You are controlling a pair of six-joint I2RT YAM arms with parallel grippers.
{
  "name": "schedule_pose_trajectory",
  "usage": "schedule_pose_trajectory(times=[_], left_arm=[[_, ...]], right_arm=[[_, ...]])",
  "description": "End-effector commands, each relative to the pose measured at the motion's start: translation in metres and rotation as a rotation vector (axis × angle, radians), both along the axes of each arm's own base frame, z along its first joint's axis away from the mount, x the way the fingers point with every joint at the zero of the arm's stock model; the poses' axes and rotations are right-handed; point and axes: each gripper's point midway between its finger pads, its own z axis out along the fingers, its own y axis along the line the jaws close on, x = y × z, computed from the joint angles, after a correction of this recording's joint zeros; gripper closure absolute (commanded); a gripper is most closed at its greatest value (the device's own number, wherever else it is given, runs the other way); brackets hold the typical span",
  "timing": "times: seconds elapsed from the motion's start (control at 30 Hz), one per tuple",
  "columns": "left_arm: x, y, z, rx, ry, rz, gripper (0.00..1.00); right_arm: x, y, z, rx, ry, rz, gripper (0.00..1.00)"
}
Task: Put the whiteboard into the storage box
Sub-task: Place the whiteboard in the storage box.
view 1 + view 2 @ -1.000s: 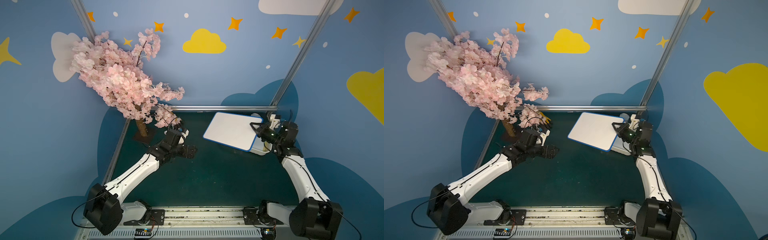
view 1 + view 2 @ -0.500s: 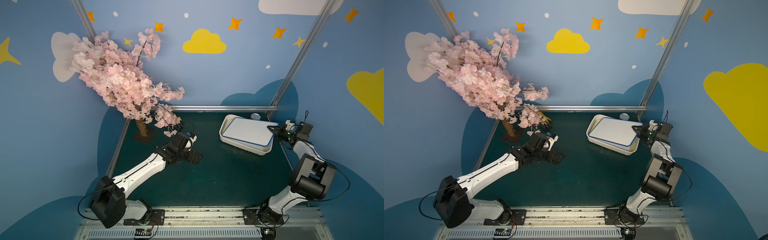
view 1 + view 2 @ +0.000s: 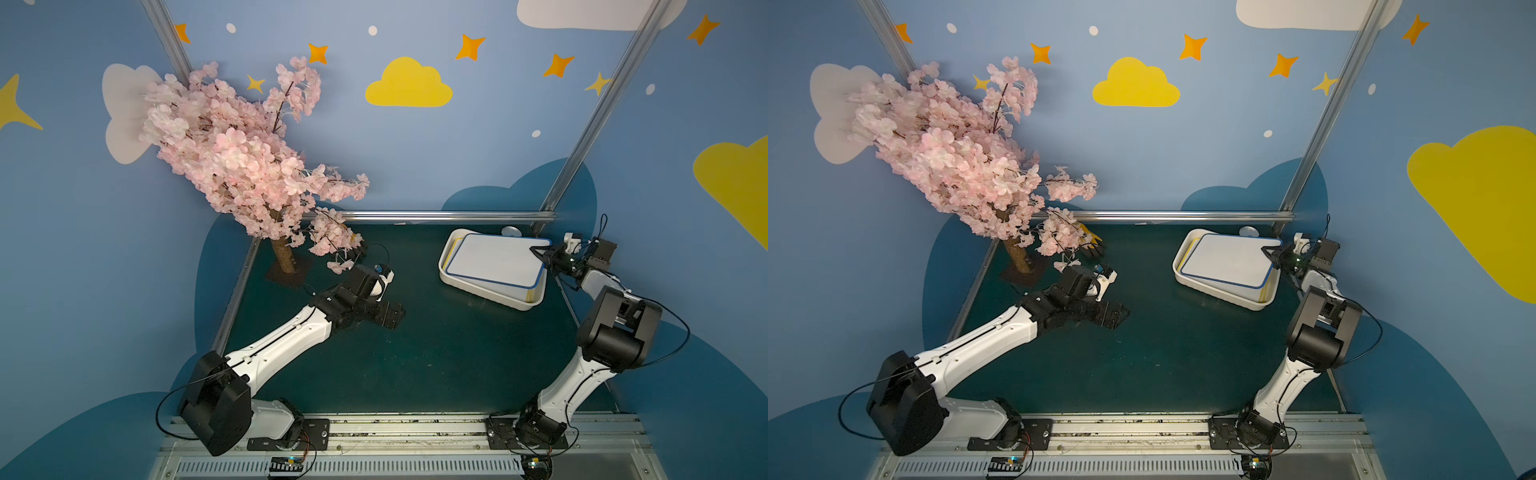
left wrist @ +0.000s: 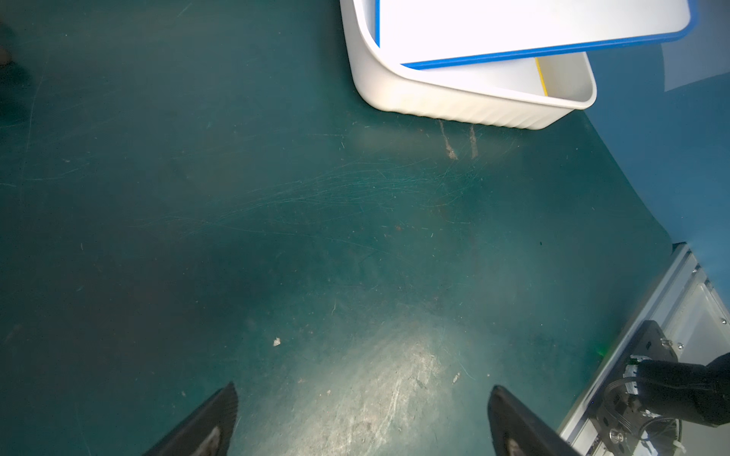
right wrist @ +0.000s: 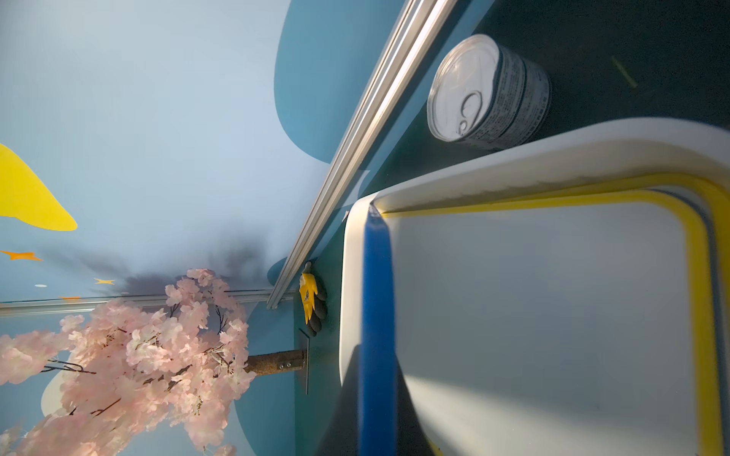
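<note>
White plastic forms the low rectangular storage box (image 3: pixel 486 293) with rounded corners and a rolled rim. It sits on the dark green worktop (image 3: pixel 436 357) toward the far right corner, a little askew to the worktop's edges. Across its opening lies the white rectangular whiteboard with a blue rim (image 3: pixel 496 259), and it is not flat. In both top views its left end dips inside the box walls while its right end rides higher, and its far right corner juts out past the box's rim. The right end effector (image 3: pixel 540 254) is clenched on that raised right edge; in the right wrist view the whiteboard (image 5: pixel 377 316) runs edge-on between its dark fingers (image 5: pixel 345 406). Beneath it, flat on the box's floor, I can see a second white board with a yellow rim (image 5: pixel 553 296). A small silver metal can with a pull-ring lid (image 5: pixel 486 91) stands upright just behind the box, by the worktop's far edge. The left end effector (image 3: pixel 388 316) hovers over the middle of the worktop, well apart from the box, released, its jaws spread wide with only bare green surface between them. At the worktop's far left corner an artificial tree with pink blossoms (image 3: pixel 232 166) leans from a brown trunk on a dark base plate. A yellow and black glove (image 3: pixel 1090 243) lies beside the tree near the far edge.
</note>
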Motion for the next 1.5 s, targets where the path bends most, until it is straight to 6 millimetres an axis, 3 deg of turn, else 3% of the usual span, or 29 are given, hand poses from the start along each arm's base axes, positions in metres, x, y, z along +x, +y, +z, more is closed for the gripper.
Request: schedule_pose_trajectory(times=[0.0,0.3,0.4,0.63,0.97,1.47], left_arm=[[0.004,-0.002,0.004,0.007,-0.014,-0.011,0.00],[0.004,0.000,0.006,0.011,-0.024,-0.005,0.00],[0.006,0.001,0.007,0.011,-0.024,0.000,0.00],[0.006,0.004,0.007,0.020,-0.025,0.009,0.00],[0.007,0.007,0.010,0.019,-0.031,0.022,0.00],[0.010,0.011,0.009,0.013,-0.024,0.046,0.00]], right_arm=[[0.014,0.012,0.026,-0.022,-0.099,0.055,1.00],[0.022,0.026,0.004,-0.024,-0.059,0.073,1.00],[0.025,0.026,-0.002,-0.009,-0.043,0.075,0.91],[0.024,0.022,-0.009,-0.003,-0.005,0.062,0.57],[0.022,0.021,-0.022,-0.029,0.098,0.052,0.44],[0.013,0.008,-0.065,-0.202,0.297,0.002,0.30]])
